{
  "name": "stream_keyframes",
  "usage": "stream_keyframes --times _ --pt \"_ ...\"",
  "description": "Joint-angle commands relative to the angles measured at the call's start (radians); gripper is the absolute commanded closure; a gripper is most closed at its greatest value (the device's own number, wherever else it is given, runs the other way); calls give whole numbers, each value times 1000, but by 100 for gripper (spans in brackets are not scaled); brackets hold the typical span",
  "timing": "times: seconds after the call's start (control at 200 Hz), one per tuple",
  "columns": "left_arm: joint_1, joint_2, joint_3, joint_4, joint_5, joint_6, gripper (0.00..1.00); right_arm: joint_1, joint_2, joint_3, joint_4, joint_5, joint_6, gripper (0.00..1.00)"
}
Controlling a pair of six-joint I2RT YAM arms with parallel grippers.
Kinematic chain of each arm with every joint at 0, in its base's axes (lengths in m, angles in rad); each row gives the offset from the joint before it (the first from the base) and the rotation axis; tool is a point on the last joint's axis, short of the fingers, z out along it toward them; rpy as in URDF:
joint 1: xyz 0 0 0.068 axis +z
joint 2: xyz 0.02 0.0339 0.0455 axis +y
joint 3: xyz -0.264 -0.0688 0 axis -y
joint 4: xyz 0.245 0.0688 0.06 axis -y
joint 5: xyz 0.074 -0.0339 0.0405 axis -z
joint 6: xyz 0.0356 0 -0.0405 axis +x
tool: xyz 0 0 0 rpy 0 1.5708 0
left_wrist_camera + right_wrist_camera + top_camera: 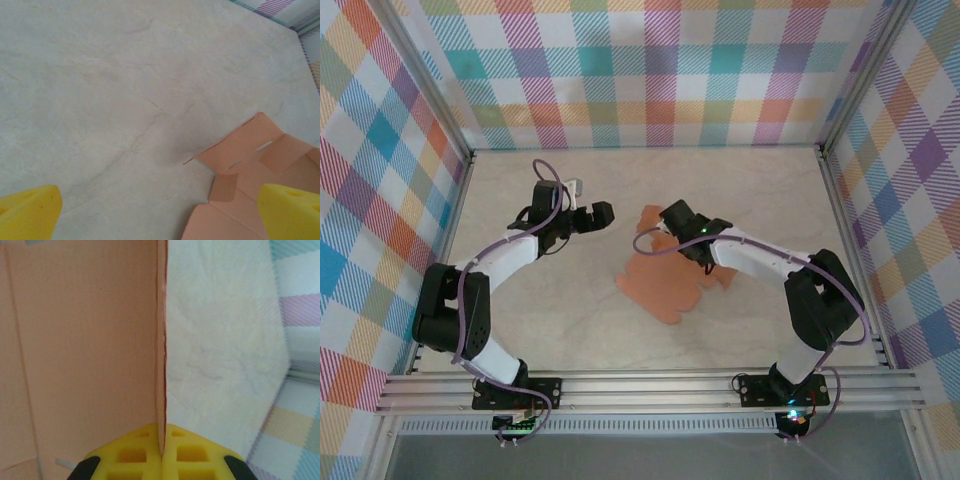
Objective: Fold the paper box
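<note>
One paper box (665,282), a die-cut sheet, lies mid-bench (540,320), slightly right of centre. You have two pincers. Your right pincer (162,452) is clamped tight on a card edge at the sheet's far side. Your left pincer (160,215) stands spread wide and empty, left of the sheet, not touching it.
</note>
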Motion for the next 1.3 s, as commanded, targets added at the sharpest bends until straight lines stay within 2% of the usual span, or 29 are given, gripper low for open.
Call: stream_keyframes --times 0.0,0.15,0.525,0.66,0.86,0.9,0.985,1.23,1.295 --pt "19 26 -18 53 1 -51 0 39 -37 -65 203 176 -119 100" --pt "31 62 -20 90 -7 -80 0 82 -45 -192 488 253 -262 100" --pt "51 143 -27 155 15 -121 0 158 2 -426 1164 328 -626 100" --pt "51 148 -39 164 14 -112 0 210 31 -469 1279 359 -694 100" --pt "53 132 -46 137 -2 -87 0 262 33 -482 1206 368 -620 100" --pt "53 134 -46 136 1 -86 0 270 22 -474 1141 366 -572 100" --pt "53 137 -49 131 0 -79 0 285 -17 -460 999 356 -485 100" --pt "77 154 -67 123 1 -59 0 329 -144 -525 900 278 -433 100" --pt "84 165 -68 127 18 -59 0 340 -184 -525 817 247 -382 100"
